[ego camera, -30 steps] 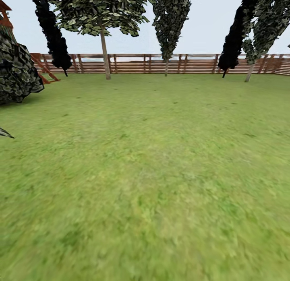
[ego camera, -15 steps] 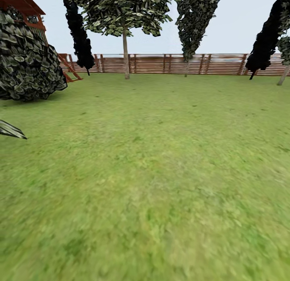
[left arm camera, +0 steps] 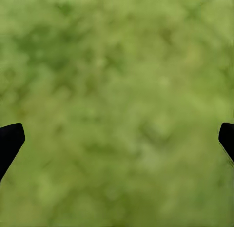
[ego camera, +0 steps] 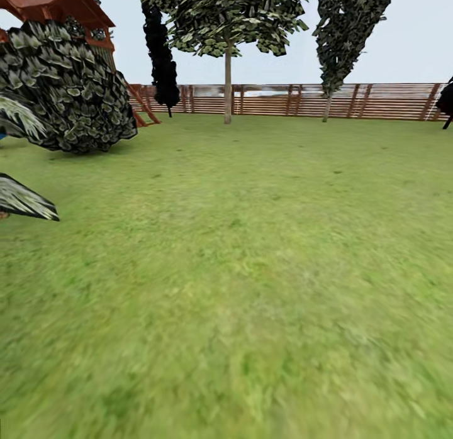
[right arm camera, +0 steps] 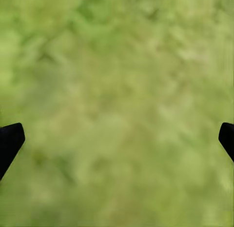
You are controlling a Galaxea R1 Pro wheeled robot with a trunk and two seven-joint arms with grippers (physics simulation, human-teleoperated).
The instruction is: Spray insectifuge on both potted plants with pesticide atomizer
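Green lawn (ego camera: 251, 269) lies under both wide-open, empty grippers, left (left arm camera: 117, 139) and right (right arm camera: 117, 139); which way the sprayer lies cannot be told.

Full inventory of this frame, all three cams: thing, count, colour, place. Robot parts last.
lawn: one, green, spans the ground in the head view and lies under both wrist cameras.
fence: one, brown, slatted, along the far edge of the lawn.
trees: a leafy one on a pale trunk, a tall narrow one to its right, a dark narrow one to its left; a dark bit at the far right edge.
shrub: one, large, dark with pale leaves, far left.
wooden structure: one, red-brown roof, behind the shrub.
spiky leaves: pale-streaked, left edge.
left gripper: black fingertips apart, over grass.
right gripper: black fingertips apart, over grass.
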